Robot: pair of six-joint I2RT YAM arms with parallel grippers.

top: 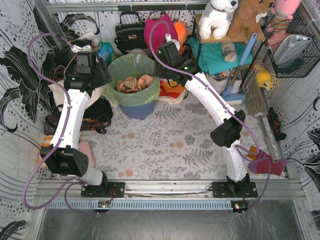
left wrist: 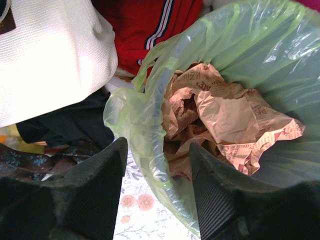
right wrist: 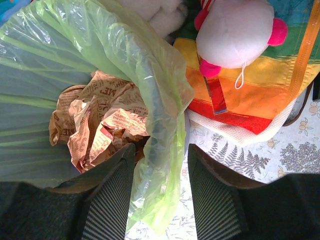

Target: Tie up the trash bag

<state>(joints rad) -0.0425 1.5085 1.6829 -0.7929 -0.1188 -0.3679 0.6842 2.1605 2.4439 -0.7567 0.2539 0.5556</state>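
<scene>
The light-green trash bag (top: 133, 67) lines a blue-grey bin (top: 137, 109) at the back middle, with crumpled brown paper (top: 132, 83) inside. My left gripper (top: 104, 75) is open at the bag's left rim; in the left wrist view its jaws straddle the folded-over rim (left wrist: 150, 150), one finger outside, one over the paper (left wrist: 225, 115). My right gripper (top: 161, 70) is open at the bag's right rim; in the right wrist view its jaws straddle the hanging green rim (right wrist: 162, 165), with the paper (right wrist: 102, 117) to the left.
A cream tote bag (left wrist: 50, 55) and dark bags (top: 95, 115) lie left of the bin. Colourful cloth (right wrist: 250, 95) and a white-pink plush (right wrist: 237, 32) lie right of it. A shelf with plush toys (top: 220, 17) stands behind, a wire basket (top: 295, 50) at far right.
</scene>
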